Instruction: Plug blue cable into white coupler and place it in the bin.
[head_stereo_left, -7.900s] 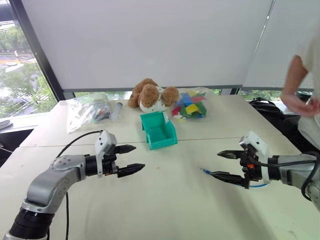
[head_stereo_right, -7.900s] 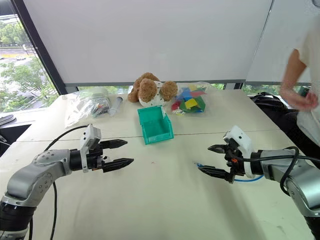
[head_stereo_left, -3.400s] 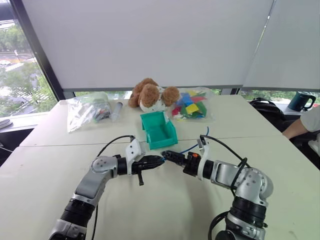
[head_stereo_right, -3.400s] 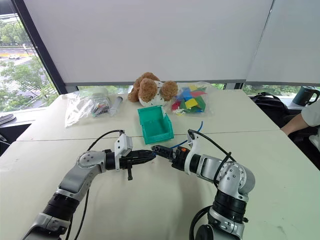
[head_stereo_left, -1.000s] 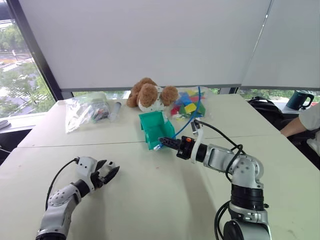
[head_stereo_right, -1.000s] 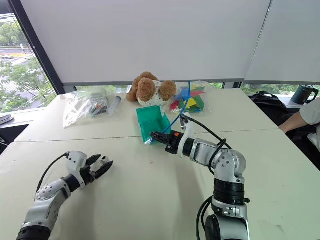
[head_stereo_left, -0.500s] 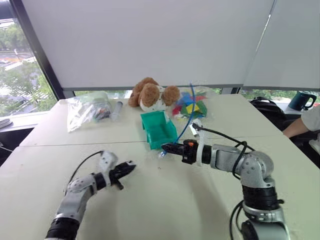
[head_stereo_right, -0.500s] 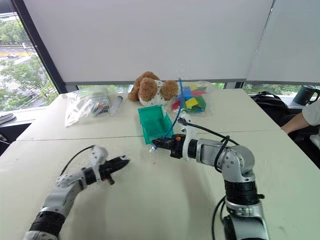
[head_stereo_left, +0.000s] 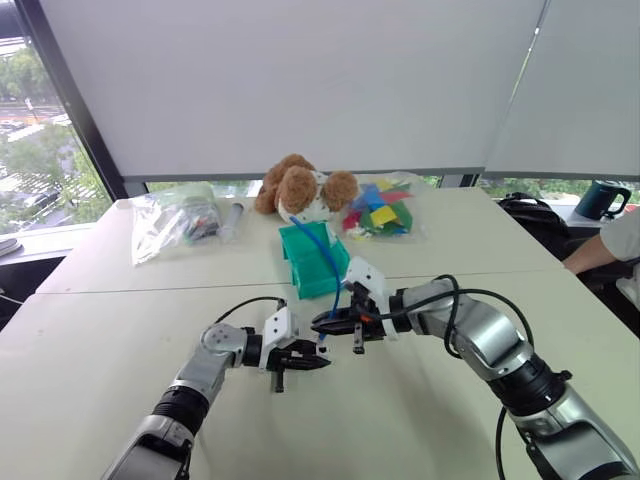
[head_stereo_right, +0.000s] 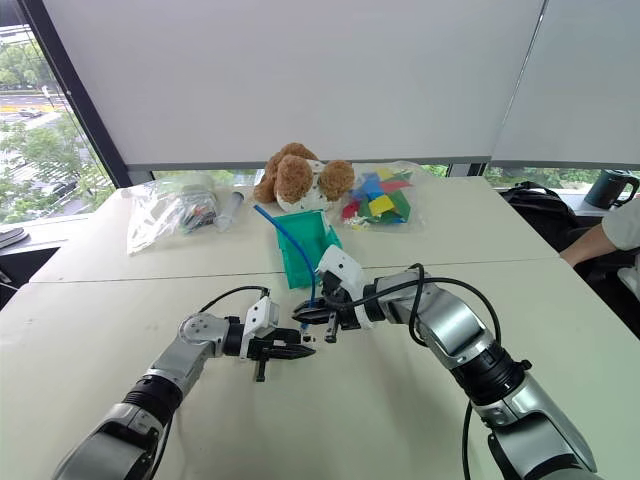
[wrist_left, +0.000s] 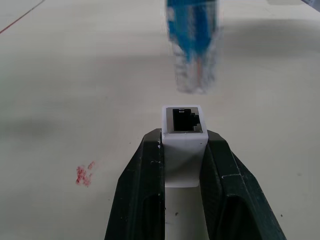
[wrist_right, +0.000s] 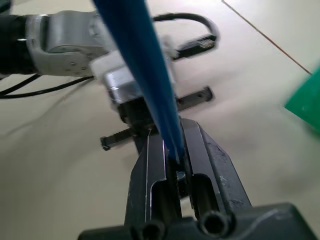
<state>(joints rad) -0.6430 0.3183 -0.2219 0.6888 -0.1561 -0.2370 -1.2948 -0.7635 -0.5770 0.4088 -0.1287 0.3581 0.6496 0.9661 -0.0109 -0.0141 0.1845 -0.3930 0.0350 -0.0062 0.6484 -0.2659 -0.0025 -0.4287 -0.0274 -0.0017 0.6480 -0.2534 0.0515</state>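
My left gripper (wrist_left: 183, 150) is shut on the white coupler (wrist_left: 183, 131), a small boxy piece whose open socket faces away from the wrist. Just beyond that socket hangs the clear plug of the blue cable (wrist_left: 192, 60), apart from it by a small gap. My right gripper (head_stereo_left: 322, 323) is shut on the cable near that plug. It sits just above and behind my left gripper (head_stereo_left: 308, 358) over the table's middle. From it the blue cable (head_stereo_left: 318, 250) arcs up and back over the teal bin (head_stereo_left: 322, 272), which stands right behind both grippers.
Behind the bin sit a brown teddy bear (head_stereo_left: 300, 190) and a clear bag of coloured blocks (head_stereo_left: 380, 213). Another clear bag (head_stereo_left: 175, 222) lies at the back left. A person's arm (head_stereo_left: 610, 250) and a dark mug (head_stereo_left: 598, 200) are at the far right.
My left gripper has closed and swung in from the left to meet the right gripper. The right gripper has rolled and dipped, so the cable now arcs back to the left over the bin.
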